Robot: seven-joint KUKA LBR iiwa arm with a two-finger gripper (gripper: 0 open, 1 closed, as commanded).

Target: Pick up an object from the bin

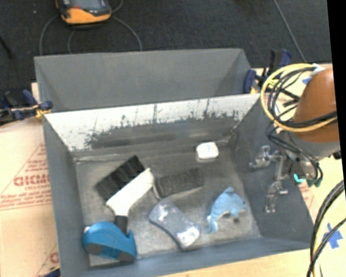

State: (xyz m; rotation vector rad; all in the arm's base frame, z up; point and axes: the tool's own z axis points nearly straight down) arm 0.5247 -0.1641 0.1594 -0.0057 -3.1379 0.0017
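Claw [267, 180] spread wide and empty, over the right slope of the grey metal bin [67, 175]. The likeliest pick, a crumpled light-blue cloth toy [227, 207], lies on the floor just to its left, with nothing between. Beyond it are a small white square block [207, 151], a dark grey rectangular pad [178, 181] and a grey-white pouch [174, 223].

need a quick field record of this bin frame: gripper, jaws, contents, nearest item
gripper: over the right sloping wall of the bin
jaws: apart, nothing between them
contents: white-handled brush; blue tape dispenser; small white block; dark flat pad; grey pouch; light blue soft thing
nearest to gripper: light blue soft thing
held: nothing
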